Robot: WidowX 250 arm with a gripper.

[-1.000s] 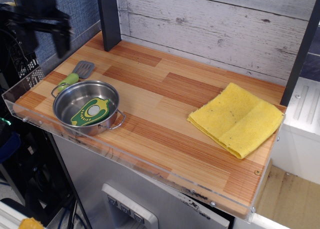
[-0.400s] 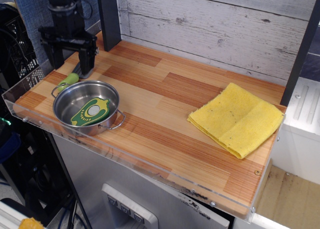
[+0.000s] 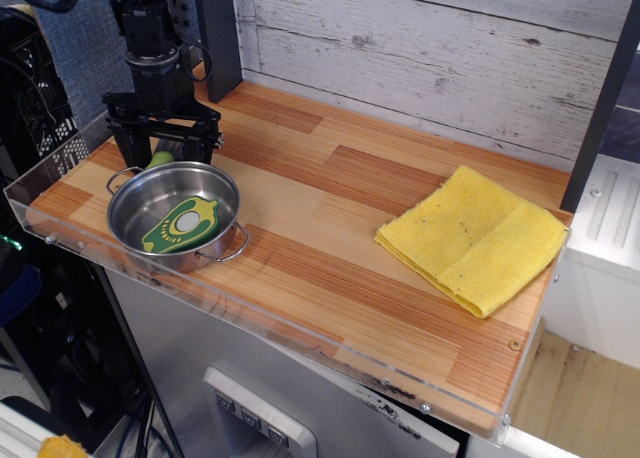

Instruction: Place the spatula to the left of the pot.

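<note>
Fingers (image 3: 163, 150) spread wide, seemingly straddling spatula (image 3: 160, 159) behind pot (image 3: 175, 218).

1. Single fixed view, raised, in front of the wooden table (image 3: 330, 218), looking down and across towards the plank wall (image 3: 430, 48).
2. Moderately near; gripper (image 3: 163, 148) at upper left, whole tabletop framed.

The arm hangs vertical, pincer (image 3: 163, 150) pointing down, its fingers spread (wide apart).

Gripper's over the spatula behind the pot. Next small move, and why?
Probably lower a little and close. The gripper straddles the spatula, fingers apart, its green handle and part of its blade showing. A grasp isn't evident yet, and the spatula lies behind the pot, not left of it.
</note>
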